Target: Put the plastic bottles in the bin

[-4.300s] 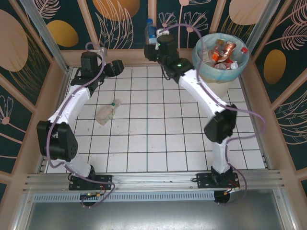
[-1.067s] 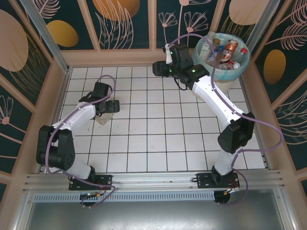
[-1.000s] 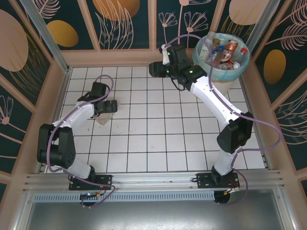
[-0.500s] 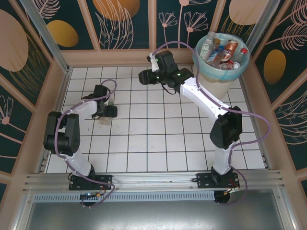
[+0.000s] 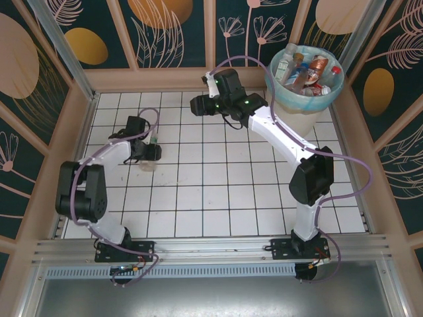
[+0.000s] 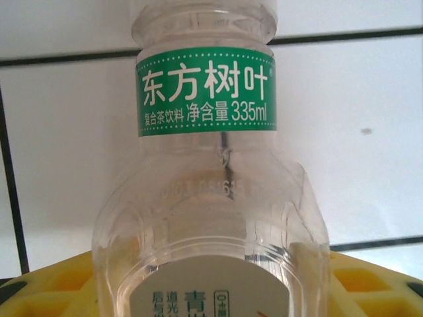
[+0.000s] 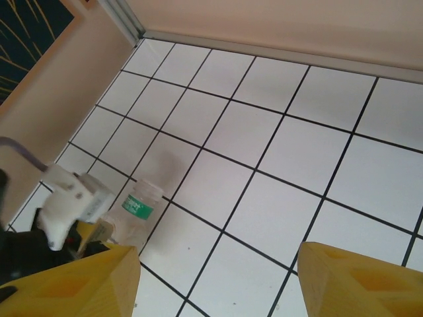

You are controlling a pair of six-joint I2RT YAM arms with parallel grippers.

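A clear plastic bottle [image 6: 208,198] with a green neck band lies on the white tiles, its neck pointing away from the left wrist camera. My left gripper [image 6: 210,267] is shut on its body, with a yellow finger [image 6: 49,284] pressed to each side. From above, the left gripper [image 5: 149,152] covers most of that bottle [image 5: 146,166] at mid-left. My right gripper [image 5: 197,105] hangs open and empty over the far middle tiles, and its wrist view shows the same bottle [image 7: 134,206] lower left. The bin [image 5: 272,84] at the far right holds several bottles [image 5: 305,72].
Wooden walls [image 5: 152,78] close the tiled floor at the back and sides. The right arm's forearm [image 5: 277,132] slants across the right half of the floor. An open stretch of tiles [image 5: 218,185] lies between the two arms.
The left jaws have closed onto the bottle. The right gripper has swung left, away from the bin, and is now open and empty, its earlier bottle in the bin.
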